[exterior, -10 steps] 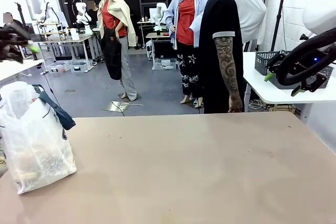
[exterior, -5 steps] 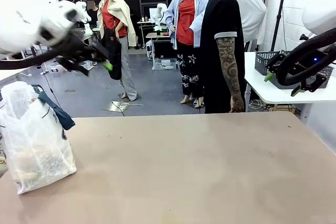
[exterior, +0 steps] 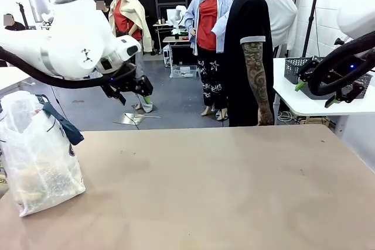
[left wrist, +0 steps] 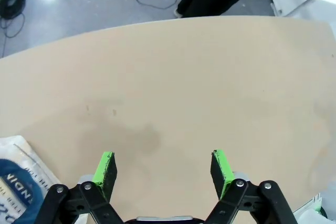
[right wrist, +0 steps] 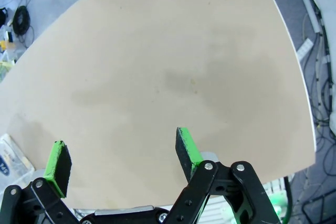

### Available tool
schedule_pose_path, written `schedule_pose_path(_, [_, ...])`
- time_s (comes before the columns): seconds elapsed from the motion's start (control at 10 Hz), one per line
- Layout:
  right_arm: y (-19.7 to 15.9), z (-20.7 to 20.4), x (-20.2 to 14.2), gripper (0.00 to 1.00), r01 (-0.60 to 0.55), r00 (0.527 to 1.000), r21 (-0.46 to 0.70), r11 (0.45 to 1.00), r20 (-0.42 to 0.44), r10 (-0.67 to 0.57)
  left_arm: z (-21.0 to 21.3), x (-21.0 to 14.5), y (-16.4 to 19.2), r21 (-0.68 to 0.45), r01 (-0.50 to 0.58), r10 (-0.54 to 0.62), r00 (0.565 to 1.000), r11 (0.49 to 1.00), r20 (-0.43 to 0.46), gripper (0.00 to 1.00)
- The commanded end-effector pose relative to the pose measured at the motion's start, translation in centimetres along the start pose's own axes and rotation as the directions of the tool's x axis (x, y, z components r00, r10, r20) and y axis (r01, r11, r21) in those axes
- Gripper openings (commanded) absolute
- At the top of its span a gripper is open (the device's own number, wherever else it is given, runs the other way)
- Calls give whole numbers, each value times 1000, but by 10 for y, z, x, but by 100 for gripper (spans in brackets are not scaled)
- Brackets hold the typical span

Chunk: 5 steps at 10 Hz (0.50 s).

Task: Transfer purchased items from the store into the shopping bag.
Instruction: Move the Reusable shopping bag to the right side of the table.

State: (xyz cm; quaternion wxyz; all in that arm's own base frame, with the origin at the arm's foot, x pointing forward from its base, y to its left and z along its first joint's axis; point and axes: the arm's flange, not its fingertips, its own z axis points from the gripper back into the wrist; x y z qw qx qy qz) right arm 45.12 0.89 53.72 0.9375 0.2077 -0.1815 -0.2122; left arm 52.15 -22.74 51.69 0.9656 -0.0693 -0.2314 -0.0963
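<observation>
the shopping bag (exterior: 36,156) stands at the left edge of the table (exterior: 222,185), on the robot's own left, a tall translucent white sack with dark navy strap handles (exterior: 61,122) flopped over its top toward the middle of the table. through the cloudy plastic i can make out a yellowish-tan mass low down inside it, the purchased items (exterior: 26,182) sitting at the bottom; i cannot tell how many there are or what each one is. a small dark print shows on the side facing the table.

the left gripper (exterior: 139,88) hangs in the air above the far left part of the table, to the right of the bag and well above the tabletop, holding nothing. from the left wrist view its two green pads (left wrist: 106,167) stand wide apart over bare tabletop, and a corner of the bag with blue print (left wrist: 21,195) lies at the lower left of that picture.

the right gripper (exterior: 316,89) is up high at the right side, off past the table's edge, its green tips showing. in the right wrist view its fingers (right wrist: 185,151) are spread wide with nothing between them, looking down on the table.

on a white side table at the far right sits the store (exterior: 296,68), the dark grey slotted basket, partly hidden by the right arm; i cannot see into it. a person (exterior: 249,57) in a black shirt stands at the far side.
</observation>
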Motion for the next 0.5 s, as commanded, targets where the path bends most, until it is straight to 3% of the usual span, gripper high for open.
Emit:
schedule_pose_path(0.0, [-4,-1,-2,100,-8,1000,0,1000,-6,8,17,-5,3,11,-12,12,1000,1000,25,93])
schedule_pose_path(0.4, [-4,-1,-2,100,-8,1000,0,1000,-6,8,17,-5,3,11,-12,12,1000,1000,25,93])
